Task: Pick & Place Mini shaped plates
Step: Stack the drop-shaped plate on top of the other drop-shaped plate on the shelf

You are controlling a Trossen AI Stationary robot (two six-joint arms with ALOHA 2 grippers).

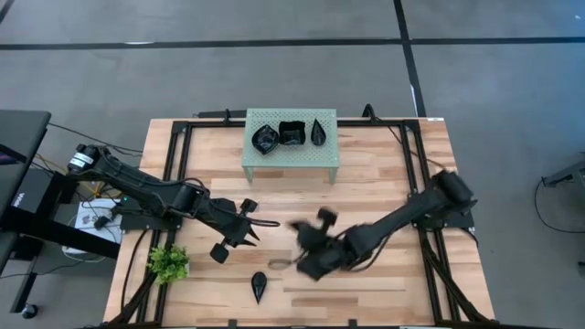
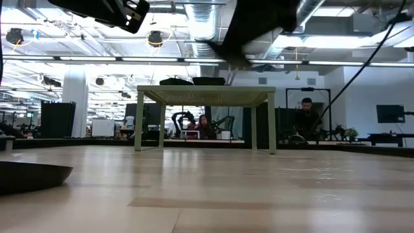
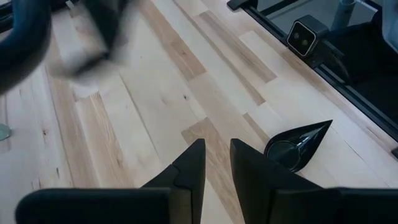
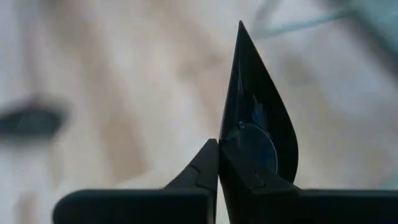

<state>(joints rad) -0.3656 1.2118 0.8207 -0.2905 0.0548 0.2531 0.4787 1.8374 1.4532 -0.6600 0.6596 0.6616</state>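
Right end effector [image 4: 219, 163]: pressed together on the rim of a glossy black pointed teardrop plate [image 4: 258, 124], tip pointing away from the wrist; blurred, above the pale wooden slatted worktop [image 1: 384, 174] near its middle front, seen from above at [image 1: 306, 247].
Held teardrop plate: edge-on between the 2 dark fingers, clear of the worktop surface.
Left end effector [image 3: 216, 163]: fingers slightly spread with a narrow gap, nothing between them; hanging over the worktop left of centre, at [image 1: 251, 222] in the high view.
Second teardrop plate [image 3: 297, 144]: glossy black, flat on the worktop just beside the left fingers in the wrist view; near the front edge at [image 1: 260, 286] from above, well apart from both end effectors.
Mint-green perforated metal rack [image 1: 291, 157]: at the worktop's far middle, standing on 4 legs.
Plates on rack: 3 in a row on the top — a wavy round one [image 1: 265, 139], a wavy square one [image 1: 292, 133], a teardrop one [image 1: 317, 132].
Small green plant [image 1: 168, 263]: on the worktop's front left, near the left arm.
Low view: dark plate edge [image 2: 32, 176] at the near left; people in the room far behind the rack.
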